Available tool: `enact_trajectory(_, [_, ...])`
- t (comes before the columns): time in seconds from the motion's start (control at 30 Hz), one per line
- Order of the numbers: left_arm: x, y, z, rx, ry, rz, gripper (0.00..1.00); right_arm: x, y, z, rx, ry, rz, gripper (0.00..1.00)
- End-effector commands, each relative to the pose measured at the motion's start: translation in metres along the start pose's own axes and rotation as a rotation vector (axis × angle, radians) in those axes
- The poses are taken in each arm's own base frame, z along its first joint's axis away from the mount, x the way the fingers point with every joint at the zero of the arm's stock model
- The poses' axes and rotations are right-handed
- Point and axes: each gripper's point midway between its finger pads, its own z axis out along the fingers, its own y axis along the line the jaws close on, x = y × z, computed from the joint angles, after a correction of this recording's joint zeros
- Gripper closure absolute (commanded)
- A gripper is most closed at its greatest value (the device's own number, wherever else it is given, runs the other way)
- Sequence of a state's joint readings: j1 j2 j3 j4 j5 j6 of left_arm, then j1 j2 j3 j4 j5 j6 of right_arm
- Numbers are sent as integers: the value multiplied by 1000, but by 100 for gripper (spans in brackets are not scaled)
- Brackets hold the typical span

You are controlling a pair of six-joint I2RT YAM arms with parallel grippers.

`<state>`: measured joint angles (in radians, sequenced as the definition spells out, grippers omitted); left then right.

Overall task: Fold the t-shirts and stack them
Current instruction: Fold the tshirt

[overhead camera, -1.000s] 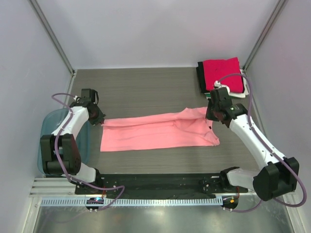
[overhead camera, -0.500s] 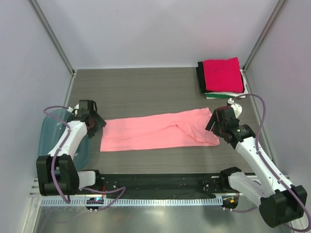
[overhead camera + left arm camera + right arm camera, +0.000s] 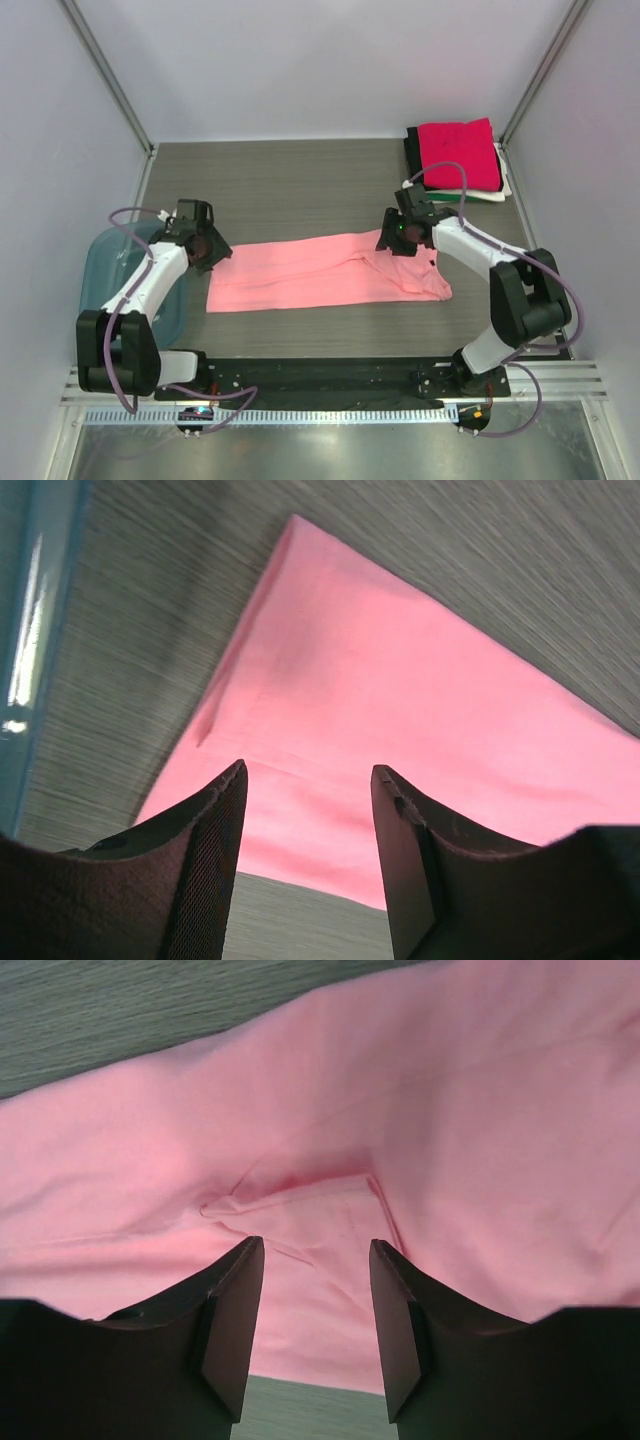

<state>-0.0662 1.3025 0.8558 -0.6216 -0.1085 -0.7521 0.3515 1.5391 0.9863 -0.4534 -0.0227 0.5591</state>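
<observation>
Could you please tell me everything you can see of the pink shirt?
The pink shirt is soft, plain salmon-pink cloth, folded lengthwise into a long band. It lies flat on the grey table, running left to right. Its left end is neat and square. Its right end is wider, with creases and a small tucked fold. The open left gripper is over its left end and the open right gripper is over the creased part. Neither grips it. It lies apart from the stack.
</observation>
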Motion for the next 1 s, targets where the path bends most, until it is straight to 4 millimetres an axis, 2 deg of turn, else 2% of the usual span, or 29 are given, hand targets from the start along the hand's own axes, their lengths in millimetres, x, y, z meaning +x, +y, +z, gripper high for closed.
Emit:
enact_trajectory(0.0, [-11,-23,-22,95,-33,42,46,-26,29,9,-90,-43,-55,48])
enact_trajectory(0.03, [-9,-21,-27,96,-29,51,46,-23,25,19,-71,-21,-60,48])
enact_trajectory(0.17, [-2,-9,-40,84,-32,86,46,-23,20,33,-32,-3,-78,48])
enact_trajectory(0.37, [5,4,-57,89,-58,110,46,-19,10,39,16,3,-95,49])
enact_trajectory(0.43, [8,5,-62,96,-57,114,46,-23,2,39,63,-18,-109,49])
enact_trajectory(0.6, [1,6,-79,110,-91,138,46,-21,2,41,70,-9,-127,51])
enact_trajectory(0.73, [2,12,-77,92,-102,146,46,-16,8,43,62,1,-136,59])
enact_trajectory(0.87, [1,9,-78,106,-111,146,45,-13,12,42,54,2,-141,71])
enact_trajectory(0.97, [2,10,-77,103,-109,146,46,-12,13,39,49,-1,-140,88])
